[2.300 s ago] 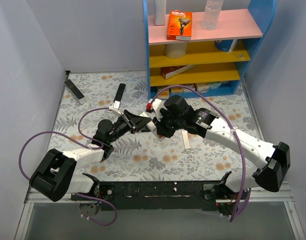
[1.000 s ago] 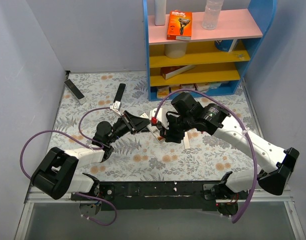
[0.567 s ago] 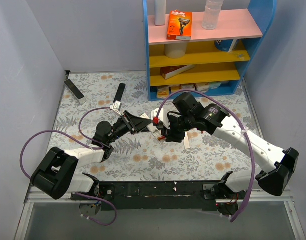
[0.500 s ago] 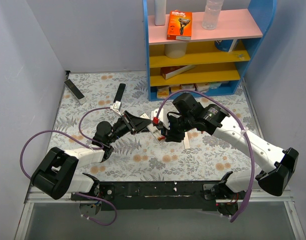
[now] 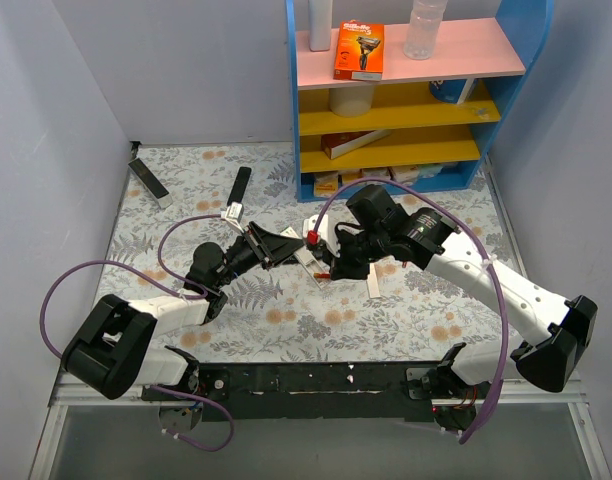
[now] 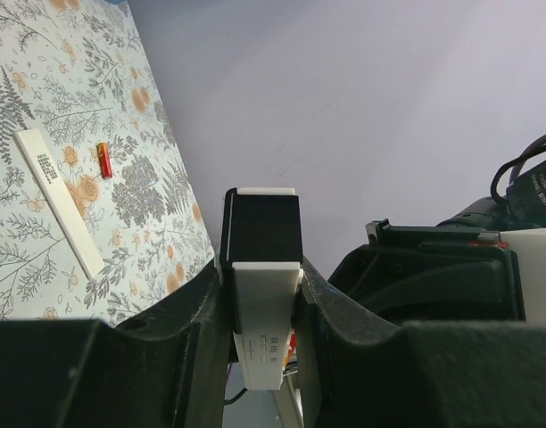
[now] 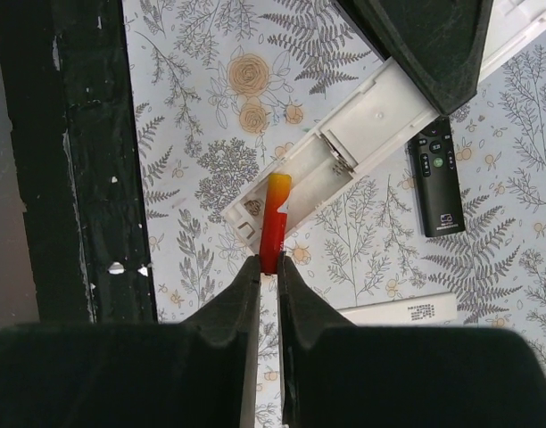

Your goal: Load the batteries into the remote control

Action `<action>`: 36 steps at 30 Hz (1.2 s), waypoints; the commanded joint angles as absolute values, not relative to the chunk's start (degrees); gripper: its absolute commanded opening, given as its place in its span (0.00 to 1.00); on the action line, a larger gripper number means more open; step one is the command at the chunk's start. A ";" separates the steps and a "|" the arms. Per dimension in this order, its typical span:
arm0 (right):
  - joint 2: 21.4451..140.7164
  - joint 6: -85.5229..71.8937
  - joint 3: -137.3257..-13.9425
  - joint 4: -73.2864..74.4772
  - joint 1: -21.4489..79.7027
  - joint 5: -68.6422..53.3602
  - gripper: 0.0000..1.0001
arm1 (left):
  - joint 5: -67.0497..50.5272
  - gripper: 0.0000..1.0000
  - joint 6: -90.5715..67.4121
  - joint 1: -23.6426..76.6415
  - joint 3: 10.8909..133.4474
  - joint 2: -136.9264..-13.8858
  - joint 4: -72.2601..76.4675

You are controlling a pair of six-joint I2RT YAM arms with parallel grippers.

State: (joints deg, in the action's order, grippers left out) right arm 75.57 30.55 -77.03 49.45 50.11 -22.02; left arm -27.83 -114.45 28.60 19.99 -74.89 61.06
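My left gripper (image 5: 284, 247) (image 6: 266, 272) is shut on the white remote control (image 6: 266, 308) and holds it above the table, back side up. In the right wrist view the remote control (image 7: 358, 152) shows its open battery compartment. My right gripper (image 5: 324, 268) (image 7: 268, 264) is shut on a red battery (image 7: 274, 227), whose far end lies at the compartment's end. I cannot tell if it is seated. A second red battery (image 6: 104, 159) lies on the table beside the white back cover (image 6: 59, 201) (image 5: 372, 282) (image 7: 402, 310).
A black remote (image 5: 241, 185) (image 7: 436, 183) lies behind the grippers and another (image 5: 149, 182) at the far left. A blue shelf unit (image 5: 406, 150) stands at the back right. The black front rail (image 7: 77, 178) runs along the table's near edge.
My right gripper has shifted a little to the side with the red battery, by the remote's open compartment. It has barely moved over the last half second. The left arm held still.
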 commanded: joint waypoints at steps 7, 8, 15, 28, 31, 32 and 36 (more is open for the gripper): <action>72.78 18.65 -75.41 42.19 49.92 -19.79 0.01 | -24.00 0.00 -115.14 28.48 21.89 -72.07 59.42; 72.60 15.67 -75.41 41.58 49.92 -18.91 0.01 | -23.47 0.00 -114.96 28.48 21.71 -71.55 58.98; 70.49 4.24 -73.57 35.78 49.92 -12.22 0.01 | -17.67 0.00 -113.65 28.56 21.80 -68.65 55.29; 70.93 -3.34 -71.81 32.35 50.01 -6.68 0.01 | -14.15 0.00 -113.38 28.65 21.97 -67.15 52.38; 71.02 -4.39 -71.28 30.86 50.01 -7.03 0.01 | -14.06 0.00 -113.73 28.83 22.06 -67.15 52.47; 71.10 -4.92 -71.02 30.50 50.01 -7.03 0.01 | -14.06 0.00 -113.82 28.83 21.97 -67.15 52.47; 70.75 -5.71 -70.66 29.45 50.01 -6.07 0.01 | -13.62 0.00 -113.30 28.92 21.45 -67.32 51.86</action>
